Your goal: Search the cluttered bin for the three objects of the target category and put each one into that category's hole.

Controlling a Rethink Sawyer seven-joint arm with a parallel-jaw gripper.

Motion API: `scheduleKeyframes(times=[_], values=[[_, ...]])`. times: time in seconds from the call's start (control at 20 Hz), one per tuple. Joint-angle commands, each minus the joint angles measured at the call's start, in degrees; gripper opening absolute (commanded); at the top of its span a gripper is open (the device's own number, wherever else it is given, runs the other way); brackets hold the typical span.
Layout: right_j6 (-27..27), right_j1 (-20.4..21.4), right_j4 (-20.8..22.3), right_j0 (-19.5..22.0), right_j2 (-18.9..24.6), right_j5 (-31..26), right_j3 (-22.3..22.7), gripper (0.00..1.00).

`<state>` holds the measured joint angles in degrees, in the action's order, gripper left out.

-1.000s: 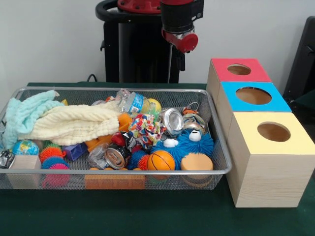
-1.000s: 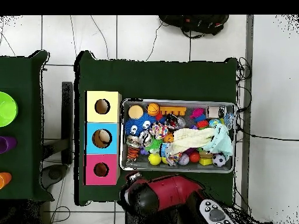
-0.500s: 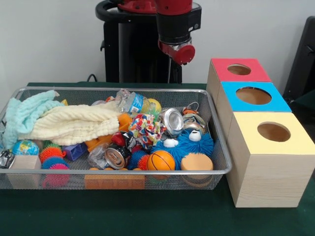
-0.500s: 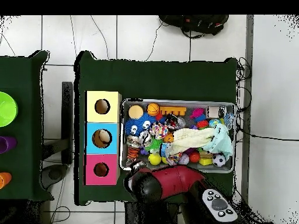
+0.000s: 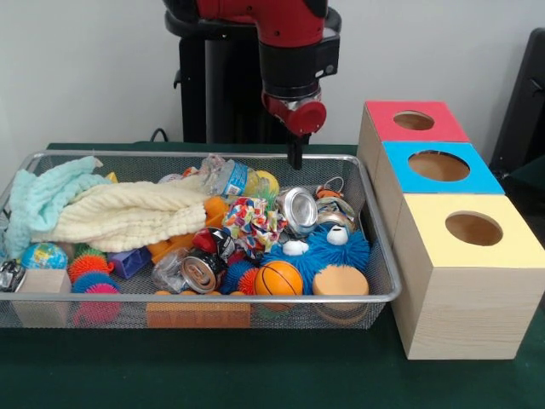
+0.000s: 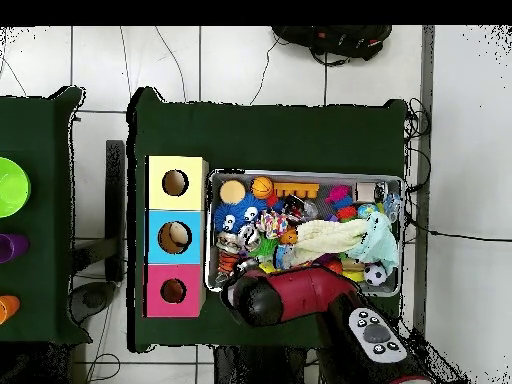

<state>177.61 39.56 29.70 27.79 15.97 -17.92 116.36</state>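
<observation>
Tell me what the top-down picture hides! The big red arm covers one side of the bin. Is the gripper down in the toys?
Observer: No. From the front, the gripper hangs clear above the toys, near the back edge of the bin.
Operator: What's closest to it?
Observer: A yellow ball, lying next to a plastic bottle.
Operator: Are the boxes tall?
Observer: The front view shows that the yellow-topped box has pale wooden sides and stands taller than the bin.
</observation>
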Motion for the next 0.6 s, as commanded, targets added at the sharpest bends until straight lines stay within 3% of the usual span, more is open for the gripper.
scheduleKeyframes(times=[0.05, 0.4, 0.45, 0.6], values=[[-5.36, -3.50, 3.50, -1.55, -2.64, -2.90, -7.88, 0.00], [-4.92, -4.14, 2.81, -3.14, -2.78, -1.89, -8.01, 0.00], [-4.10, -4.24, 2.77, -4.16, -3.71, -1.08, -8.19, 1.00], [-4.11, -4.40, 2.93, -4.73, -4.10, -1.33, -8.72, 1.00]])
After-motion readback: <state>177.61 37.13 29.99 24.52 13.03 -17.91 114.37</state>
